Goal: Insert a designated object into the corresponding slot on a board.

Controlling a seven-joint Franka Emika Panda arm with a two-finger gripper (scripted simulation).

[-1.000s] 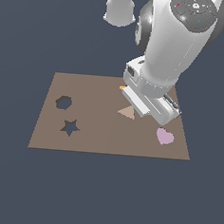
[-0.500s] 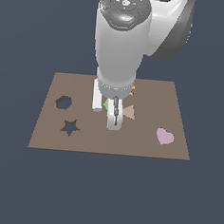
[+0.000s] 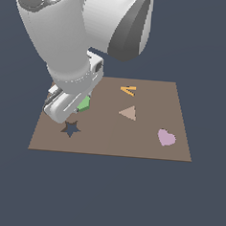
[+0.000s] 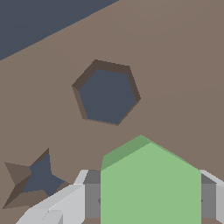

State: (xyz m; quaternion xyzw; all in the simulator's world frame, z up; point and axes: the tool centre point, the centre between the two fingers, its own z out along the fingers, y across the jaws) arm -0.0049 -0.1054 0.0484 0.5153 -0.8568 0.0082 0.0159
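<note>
No lettering, numbers, labels or brand marks can be read in either view. The brown board is plain, and so are the green hexagon block, the pink heart, the tan triangle and the white arm casing. The small orange mark near the board's far edge is a shape, not a legible character.
</note>
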